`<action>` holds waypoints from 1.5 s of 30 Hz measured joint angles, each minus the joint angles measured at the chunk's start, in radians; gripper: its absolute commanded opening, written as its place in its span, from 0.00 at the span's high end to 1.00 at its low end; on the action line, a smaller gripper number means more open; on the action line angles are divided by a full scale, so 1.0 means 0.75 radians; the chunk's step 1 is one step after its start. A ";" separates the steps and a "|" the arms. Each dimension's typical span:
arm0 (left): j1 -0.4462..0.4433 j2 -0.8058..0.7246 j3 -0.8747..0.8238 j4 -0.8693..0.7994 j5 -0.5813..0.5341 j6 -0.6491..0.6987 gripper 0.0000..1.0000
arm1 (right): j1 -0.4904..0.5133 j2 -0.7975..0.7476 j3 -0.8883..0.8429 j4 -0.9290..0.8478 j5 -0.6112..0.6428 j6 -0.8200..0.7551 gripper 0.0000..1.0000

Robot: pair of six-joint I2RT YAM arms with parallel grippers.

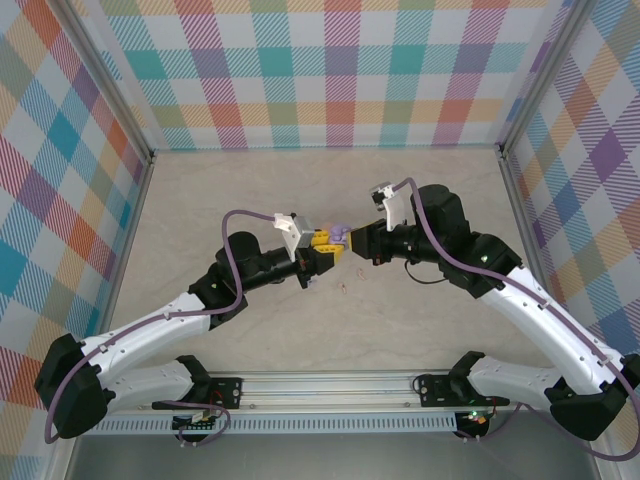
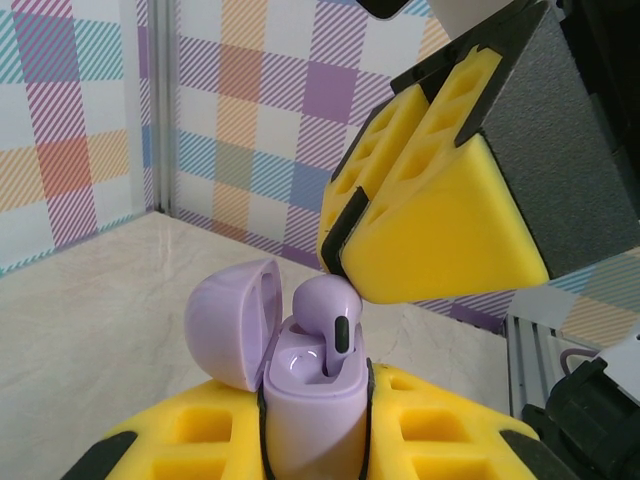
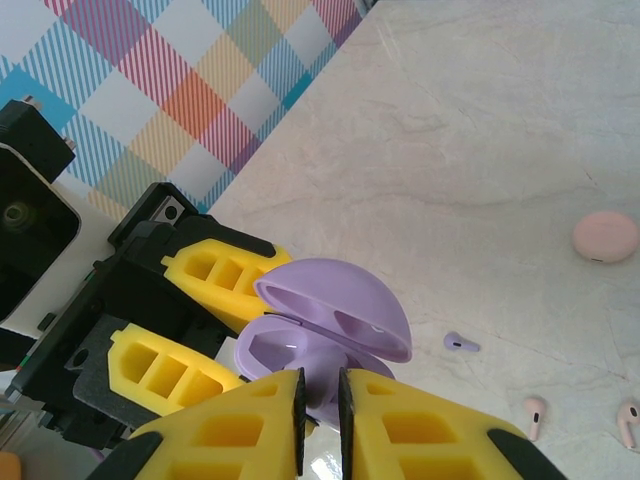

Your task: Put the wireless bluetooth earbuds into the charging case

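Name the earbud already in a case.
The purple earbud standing in the open purple case; the other three lie on the table.

White arms point(image 1: 150, 330) with black joints, purple cables point(image 1: 245, 212), yellow cut-out fingers point(image 2: 450, 230)

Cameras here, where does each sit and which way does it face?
Top external: above and behind the arms, looking down at the table; left end effector and right end effector nearly meet.
Left wrist: on the left arm, facing a plaid wall; own fingers clamp the purple charging case.
Right wrist: looking down past own fingers at the table.
Shared: both wrist views show that case.
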 measured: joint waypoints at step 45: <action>0.000 0.006 -0.018 0.008 -0.011 -0.059 0.99 | 0.025 0.089 0.061 -0.071 -0.009 -0.050 0.86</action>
